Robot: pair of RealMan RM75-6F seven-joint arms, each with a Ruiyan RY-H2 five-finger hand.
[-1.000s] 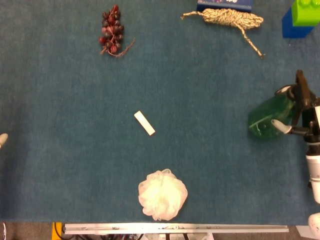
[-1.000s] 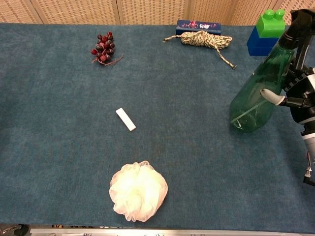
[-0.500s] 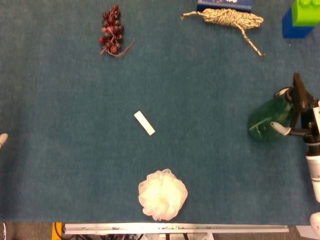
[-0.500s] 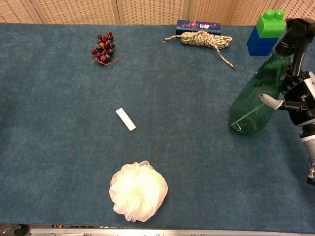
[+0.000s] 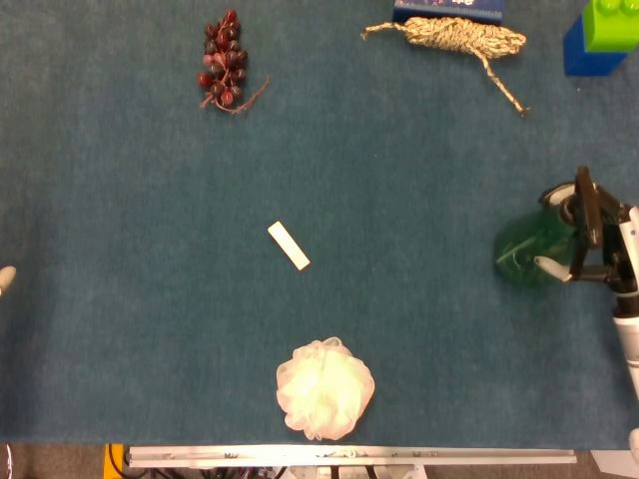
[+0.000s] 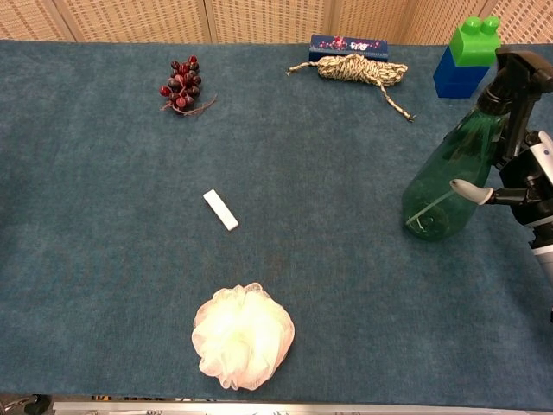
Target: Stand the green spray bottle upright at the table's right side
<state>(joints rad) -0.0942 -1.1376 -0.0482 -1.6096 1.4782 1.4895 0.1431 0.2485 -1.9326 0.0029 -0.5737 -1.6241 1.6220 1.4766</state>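
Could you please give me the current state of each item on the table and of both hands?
Green translucent plastic spray bottle: base on the table, leaning right, not yet upright.
Right hand: at the bottle's right side, fingers against it.
Left hand: only a tip visible at the edge.
White mesh bath pouf: resting, untouched.
Small white flat stick: lying flat.
Braided rope bundle: coiled, tail trailing.

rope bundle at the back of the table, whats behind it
Behind the braided beige rope bundle lies a flat dark-blue printed box; the rope covers the box's near edge, so whether they touch cannot be seen.
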